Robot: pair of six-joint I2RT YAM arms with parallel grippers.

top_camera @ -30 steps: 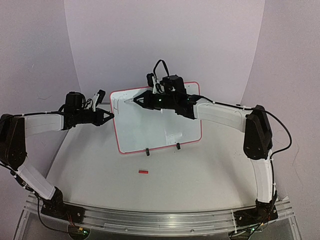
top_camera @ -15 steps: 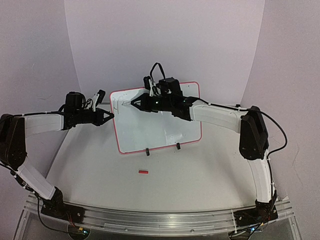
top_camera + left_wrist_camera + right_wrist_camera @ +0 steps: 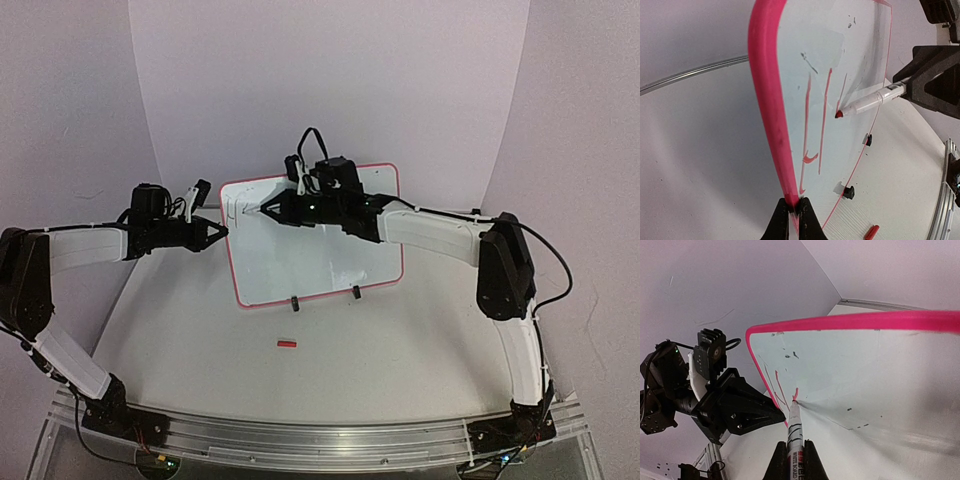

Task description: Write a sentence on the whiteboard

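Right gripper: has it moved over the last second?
Yes. The right gripper, holding the marker, slid left across the whiteboard, nearer its left edge, which stayed put.

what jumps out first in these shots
The red-framed whiteboard stands mid-table, its left edge pinched by the left end effector. The right end effector holds a red-tipped marker to the board's upper left, beside a few red strokes. A small red cap lies in front.

arms: white links (image 3: 440,232) | black joints (image 3: 505,270) | black cables (image 3: 313,130)
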